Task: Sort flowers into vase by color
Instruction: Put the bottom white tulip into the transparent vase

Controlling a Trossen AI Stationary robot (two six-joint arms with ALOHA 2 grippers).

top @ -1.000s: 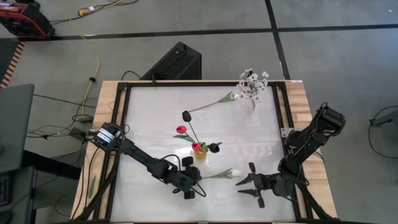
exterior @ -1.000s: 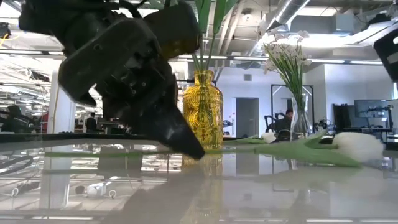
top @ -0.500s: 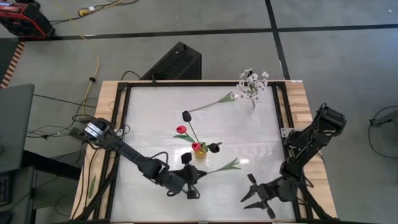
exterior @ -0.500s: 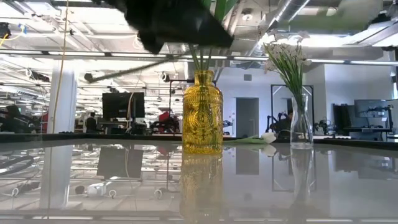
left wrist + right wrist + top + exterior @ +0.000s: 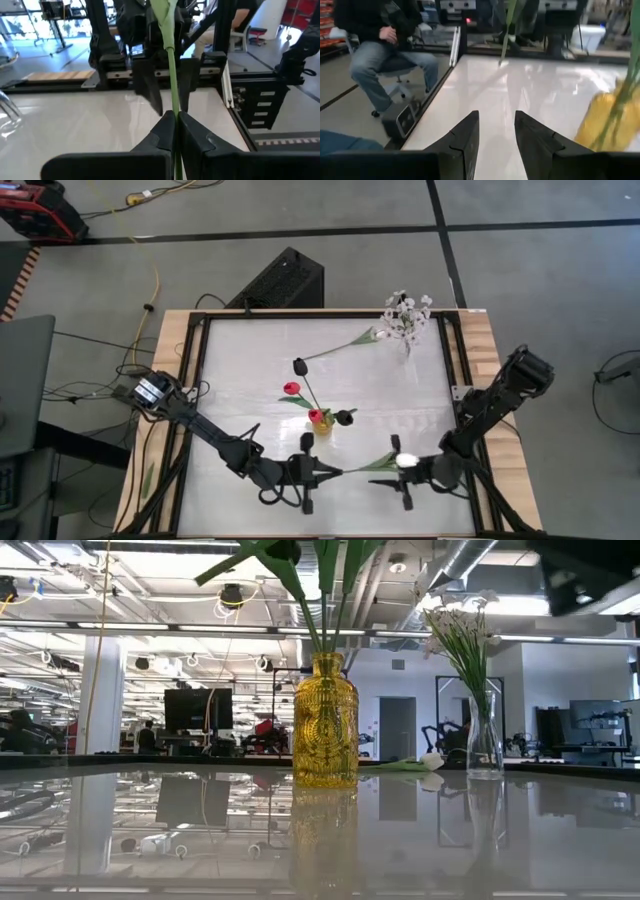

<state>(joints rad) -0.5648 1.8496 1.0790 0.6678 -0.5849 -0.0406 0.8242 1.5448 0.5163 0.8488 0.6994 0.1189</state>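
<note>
My left gripper point(image 5: 328, 471) hovers near the table's front edge, shut on a white tulip whose stem point(image 5: 365, 468) runs level toward the right. The white head point(image 5: 405, 461) is at the far end of that stem. My right gripper point(image 5: 393, 488) stands open just beneath the head, nothing between its fingers point(image 5: 496, 132). A yellow vase point(image 5: 322, 423) holds red and dark tulips. A second white tulip point(image 5: 345, 345) lies flat on the table at the far side. A clear vase point(image 5: 485, 740) holds sprays of tiny white blossoms. My left gripper pinches the tulip's green stem point(image 5: 173, 107) between its two fingers, at the end away from the head. The fingers point level toward the table's right and lie along the stem. The flower is lifted clear of the table and sticks straight out beyond the fingertips.
A person sits on a chair point(image 5: 390, 45) beyond the table's edge in the right wrist view. A black box point(image 5: 282, 278) stands on the floor behind the table. Bare tabletop point(image 5: 240, 380) lies left of the yellow vase.
My left gripper has risen from the table with the white tulip and tipped from slanting down to level. The flower, which lay on the table, is now lifted clear and points right. My right gripper has swung toward the near edge, then left under the flower's head.
</note>
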